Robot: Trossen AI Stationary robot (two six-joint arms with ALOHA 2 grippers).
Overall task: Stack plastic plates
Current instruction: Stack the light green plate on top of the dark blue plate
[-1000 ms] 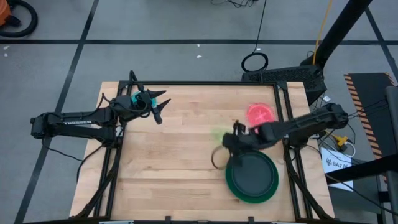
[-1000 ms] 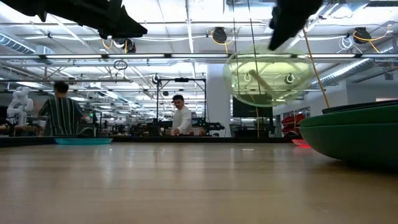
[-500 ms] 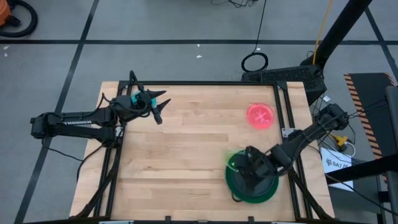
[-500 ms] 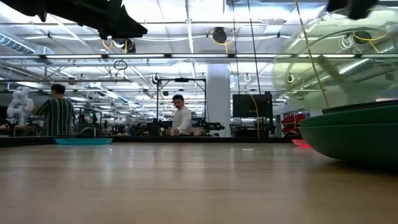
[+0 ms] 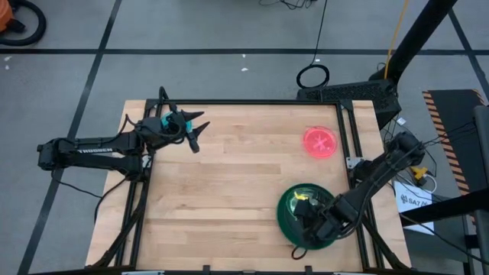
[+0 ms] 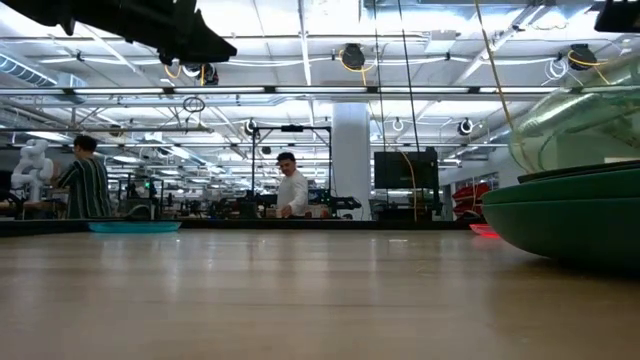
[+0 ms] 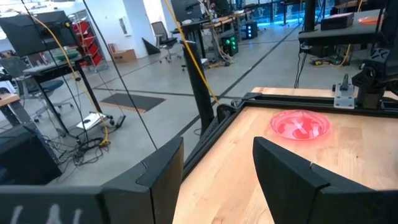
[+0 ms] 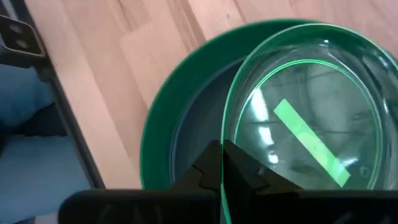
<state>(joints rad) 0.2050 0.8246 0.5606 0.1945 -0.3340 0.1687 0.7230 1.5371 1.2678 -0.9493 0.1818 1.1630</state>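
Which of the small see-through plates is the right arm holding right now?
The lime green plate. The right gripper's fingers pinch its rim above the green and dark stack; the pink plate and blue plate lie alone on the table.

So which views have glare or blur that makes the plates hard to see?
Low view: the lime plate is clear, ceiling lights showing through; the green stack is near and soft-edged. Right wrist view: reflections streak the lime plate. High view: it is nearly lost against the stack.
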